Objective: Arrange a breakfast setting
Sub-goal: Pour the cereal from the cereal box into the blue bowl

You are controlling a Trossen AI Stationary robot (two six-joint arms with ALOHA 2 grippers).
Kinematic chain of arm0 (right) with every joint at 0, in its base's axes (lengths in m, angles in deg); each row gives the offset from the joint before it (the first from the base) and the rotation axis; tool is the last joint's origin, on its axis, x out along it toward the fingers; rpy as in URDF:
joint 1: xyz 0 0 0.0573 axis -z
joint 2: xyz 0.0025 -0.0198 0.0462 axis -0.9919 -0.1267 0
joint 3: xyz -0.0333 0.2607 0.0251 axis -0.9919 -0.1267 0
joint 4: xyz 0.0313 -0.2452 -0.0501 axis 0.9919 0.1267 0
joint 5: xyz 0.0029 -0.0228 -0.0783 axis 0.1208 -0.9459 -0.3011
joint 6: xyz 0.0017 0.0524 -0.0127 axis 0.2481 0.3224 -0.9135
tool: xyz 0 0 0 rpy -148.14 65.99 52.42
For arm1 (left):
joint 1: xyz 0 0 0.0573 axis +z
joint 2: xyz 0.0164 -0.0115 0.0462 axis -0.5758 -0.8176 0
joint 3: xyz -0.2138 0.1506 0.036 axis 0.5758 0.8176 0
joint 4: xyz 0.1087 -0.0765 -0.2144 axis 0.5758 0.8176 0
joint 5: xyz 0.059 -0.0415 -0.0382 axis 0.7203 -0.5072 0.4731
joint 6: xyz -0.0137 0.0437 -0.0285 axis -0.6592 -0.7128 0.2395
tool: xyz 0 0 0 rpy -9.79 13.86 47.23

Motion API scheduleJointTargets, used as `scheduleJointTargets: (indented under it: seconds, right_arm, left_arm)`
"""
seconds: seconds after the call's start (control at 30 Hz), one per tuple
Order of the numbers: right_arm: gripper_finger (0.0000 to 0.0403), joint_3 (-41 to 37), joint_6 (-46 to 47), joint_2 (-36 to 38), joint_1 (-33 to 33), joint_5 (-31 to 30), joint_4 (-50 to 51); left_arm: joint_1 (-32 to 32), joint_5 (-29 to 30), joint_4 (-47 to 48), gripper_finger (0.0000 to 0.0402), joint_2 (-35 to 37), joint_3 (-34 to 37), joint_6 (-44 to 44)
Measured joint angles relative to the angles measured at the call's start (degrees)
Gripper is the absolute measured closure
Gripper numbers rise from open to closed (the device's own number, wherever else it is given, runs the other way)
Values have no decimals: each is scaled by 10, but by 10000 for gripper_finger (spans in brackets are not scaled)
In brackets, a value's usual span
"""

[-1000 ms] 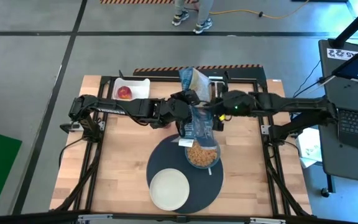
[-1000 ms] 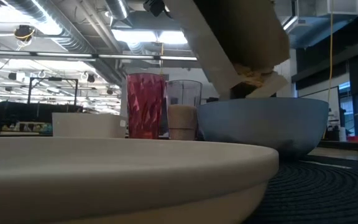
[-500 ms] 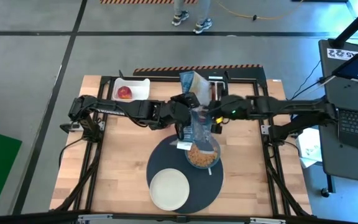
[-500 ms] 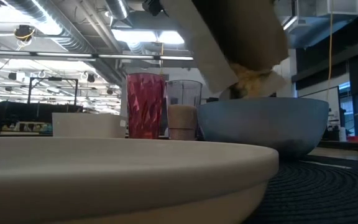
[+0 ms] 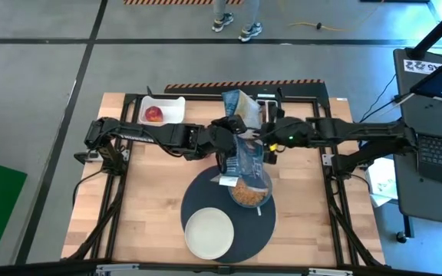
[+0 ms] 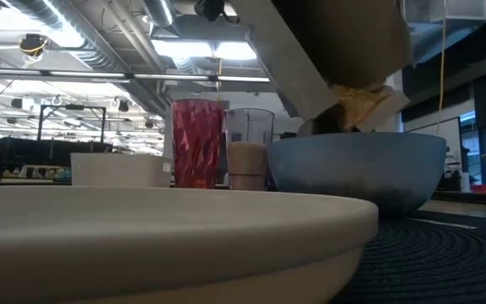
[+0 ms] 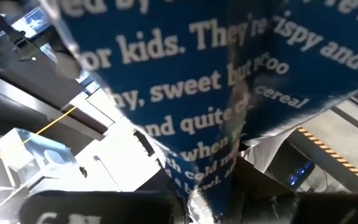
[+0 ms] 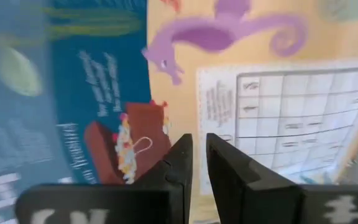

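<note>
Wooden desk [image 5: 152, 199]. Left hand [image 5: 229, 136] clenched on cereal bag [image 5: 245, 153], tipped over light-blue bowl [image 5: 249, 192]. Right hand [image 5: 267, 138] at bag top, grip indeterminate. Bag light, crinkly, slippery: pinch the seams.

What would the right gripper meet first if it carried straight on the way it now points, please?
Most likely the cereal box: in the right wrist view its printed panel fills the space just ahead of the right gripper. How close it is can't be judged.
</note>
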Motion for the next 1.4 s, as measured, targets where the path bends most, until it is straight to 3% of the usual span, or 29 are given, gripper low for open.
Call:
scheduleJointTargets:
  seconds: [0.4,0.7,1.0,1.23,1.4]
  right_arm:
    - [352,0,35,19,-19,30,56]
    - [352,76,29,115,-19,-72,41]
    - [352,115,-11,207,-18,-162,42]
    - [352,114,-16,228,-18,-201,62]
    - [352,113,-24,227,-18,-215,72]
  left_arm:
    - [3,-17,3,363,0,0,9]
    - [27,5,33,363,13,0,41]
    - [49,6,32,363,70,-1,121]
    - [51,-1,47,363,108,-1,139]
    - [61,-27,72,363,133,0,217]
